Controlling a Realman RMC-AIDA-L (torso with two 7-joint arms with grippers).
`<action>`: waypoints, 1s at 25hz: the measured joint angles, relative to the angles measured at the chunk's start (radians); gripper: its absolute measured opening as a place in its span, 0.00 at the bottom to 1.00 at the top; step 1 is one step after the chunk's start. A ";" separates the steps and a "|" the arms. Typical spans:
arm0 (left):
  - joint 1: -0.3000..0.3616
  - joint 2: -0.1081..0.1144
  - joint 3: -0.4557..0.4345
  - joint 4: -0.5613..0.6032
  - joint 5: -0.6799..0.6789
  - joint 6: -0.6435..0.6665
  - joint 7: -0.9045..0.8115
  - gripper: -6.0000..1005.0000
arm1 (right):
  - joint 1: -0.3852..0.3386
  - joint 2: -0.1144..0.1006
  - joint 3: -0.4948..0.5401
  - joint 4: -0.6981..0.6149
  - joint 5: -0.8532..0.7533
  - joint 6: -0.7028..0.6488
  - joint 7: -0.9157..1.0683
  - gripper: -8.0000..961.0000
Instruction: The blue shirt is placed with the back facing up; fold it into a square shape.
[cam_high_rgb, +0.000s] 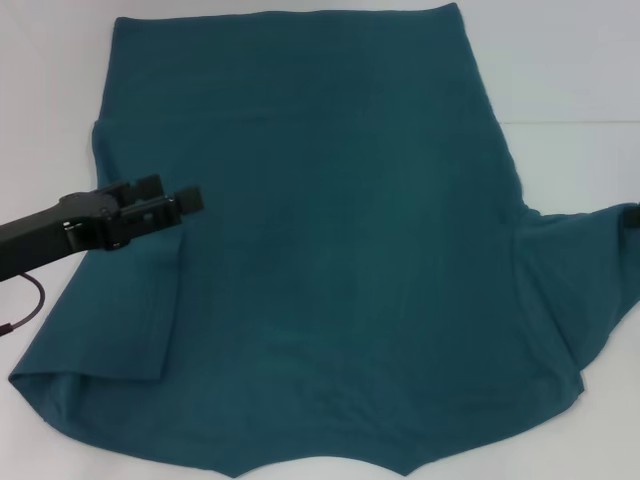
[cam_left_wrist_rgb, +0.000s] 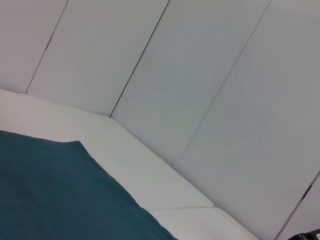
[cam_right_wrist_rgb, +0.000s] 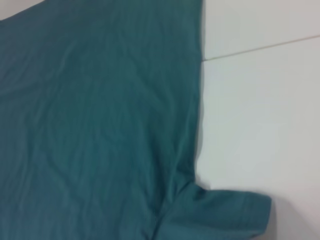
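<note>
The blue shirt (cam_high_rgb: 330, 250) lies spread on the white table, plain side up, with its hem at the far side. Its left side is folded inward along a crease near the left arm. My left gripper (cam_high_rgb: 190, 200) hovers over the shirt's left part, just in from that edge. Only a dark tip of my right gripper (cam_high_rgb: 633, 215) shows at the right border, at the end of the shirt's right sleeve (cam_high_rgb: 590, 260). In the right wrist view the shirt's body (cam_right_wrist_rgb: 100, 125) and that sleeve (cam_right_wrist_rgb: 220, 215) show. The left wrist view shows a corner of the shirt (cam_left_wrist_rgb: 55, 190).
The white table (cam_high_rgb: 580, 80) has a seam line running across it on the right. White wall panels (cam_left_wrist_rgb: 210, 75) stand behind the table's far edge. A dark cable (cam_high_rgb: 25, 305) hangs under the left arm.
</note>
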 joint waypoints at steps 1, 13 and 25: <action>0.000 0.000 0.000 0.000 -0.003 0.000 0.000 0.90 | 0.002 -0.001 0.000 0.000 0.000 0.000 0.002 0.01; 0.000 -0.001 -0.028 -0.001 -0.037 0.000 -0.006 0.90 | 0.020 -0.003 0.004 0.000 0.001 -0.047 0.032 0.01; 0.014 -0.003 -0.053 -0.005 -0.111 0.000 -0.004 0.90 | 0.065 0.065 -0.058 -0.011 0.017 -0.101 0.053 0.01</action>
